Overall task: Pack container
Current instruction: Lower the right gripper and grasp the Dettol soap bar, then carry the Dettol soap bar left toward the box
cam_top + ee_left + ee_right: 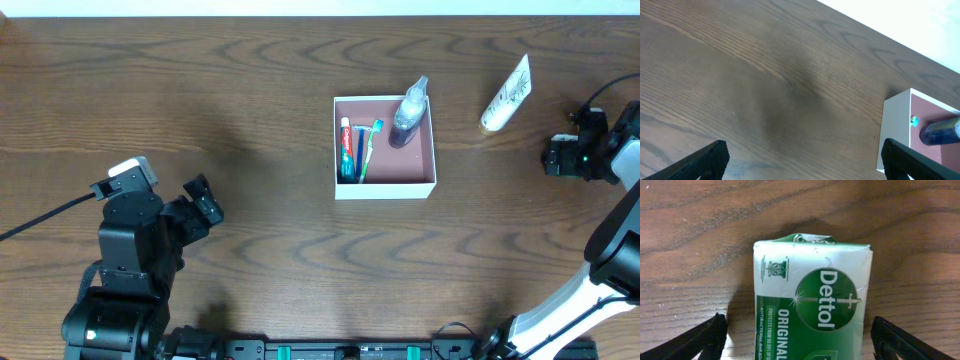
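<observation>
The container [385,187], a shallow white-walled box with a pink inside, sits at the table's middle. It holds a toothpaste tube [346,150], a toothbrush [366,150] and a clear bottle [409,113]. Its corner [895,130] shows in the left wrist view. A green Dettol soap packet [812,295] lies on the table between the fingers of my right gripper [797,325], which is open with gaps on both sides. In the overhead view the right gripper [560,155] hides the packet. My left gripper [205,200] is open and empty, well left of the container.
A white tube [506,95] lies on the table at the upper right, between the container and the right gripper. The table is dark wood. The arm bases stand along the front edge.
</observation>
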`<state>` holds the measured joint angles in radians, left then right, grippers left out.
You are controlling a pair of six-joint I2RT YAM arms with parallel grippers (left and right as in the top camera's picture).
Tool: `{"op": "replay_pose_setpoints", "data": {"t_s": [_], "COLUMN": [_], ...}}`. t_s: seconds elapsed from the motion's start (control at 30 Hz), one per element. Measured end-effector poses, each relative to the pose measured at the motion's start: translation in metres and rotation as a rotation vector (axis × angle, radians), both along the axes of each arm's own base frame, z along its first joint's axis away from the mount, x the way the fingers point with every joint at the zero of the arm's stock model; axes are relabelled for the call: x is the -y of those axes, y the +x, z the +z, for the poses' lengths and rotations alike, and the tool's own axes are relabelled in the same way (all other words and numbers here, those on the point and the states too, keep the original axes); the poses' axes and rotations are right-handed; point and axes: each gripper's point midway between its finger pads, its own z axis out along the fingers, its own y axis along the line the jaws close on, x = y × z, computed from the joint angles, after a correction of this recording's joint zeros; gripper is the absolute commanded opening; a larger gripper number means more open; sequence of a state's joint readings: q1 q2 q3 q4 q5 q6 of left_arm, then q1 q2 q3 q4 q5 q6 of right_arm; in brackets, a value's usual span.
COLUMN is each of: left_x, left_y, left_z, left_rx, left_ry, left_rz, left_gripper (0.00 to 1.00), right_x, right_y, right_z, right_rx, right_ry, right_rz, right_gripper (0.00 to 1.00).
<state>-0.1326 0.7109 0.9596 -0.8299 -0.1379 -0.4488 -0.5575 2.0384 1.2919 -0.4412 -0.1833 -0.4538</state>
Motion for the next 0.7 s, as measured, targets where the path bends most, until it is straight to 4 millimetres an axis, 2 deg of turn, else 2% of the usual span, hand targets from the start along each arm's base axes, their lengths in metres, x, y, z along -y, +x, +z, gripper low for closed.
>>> {"op": "replay_pose_setpoints", "data": {"t_s": [0.13,0.23,0.27,0.4,0.53,0.7], "left_x": [0.0,0.0,0.0,0.0,0.0,0.0], "left_y": [-0.0001,0.0,-0.0001,0.0,0.0,-0.0001], "left_z": [0.0001,0.0,-0.0001,0.0,0.0,0.0001], "left_rx": [0.0,0.0,0.0,0.0,0.0,0.0], "left_ry": [0.0,0.0,0.0,0.0,0.0,0.0], "left_rz": [0.0,0.0,0.0,0.0,0.0,0.0], "left_gripper": [0.98,0.98,0.98,0.98,0.98,0.98], "right_x": [0.0011,0.0012,0.0012,0.0011,0.0009,0.0009], "right_y": [0.0019,0.0022,0.0024,0.002,0.0017,0.002], "right_z": [0.0009,0.001,0.0012,0.001,0.0008,0.0011], "right_rx": [0.009,0.01,0.011,0.009,0.008,0.01], "right_ry": [-0.005,-0.005,-0.006,-0.003,-0.003,-0.001], "right_rz": [0.0,0.001,0.003,-0.003,-0.001,-0.007], "right_gripper": [0.81,0.62,0.59,0.56,0.48,0.47]}}
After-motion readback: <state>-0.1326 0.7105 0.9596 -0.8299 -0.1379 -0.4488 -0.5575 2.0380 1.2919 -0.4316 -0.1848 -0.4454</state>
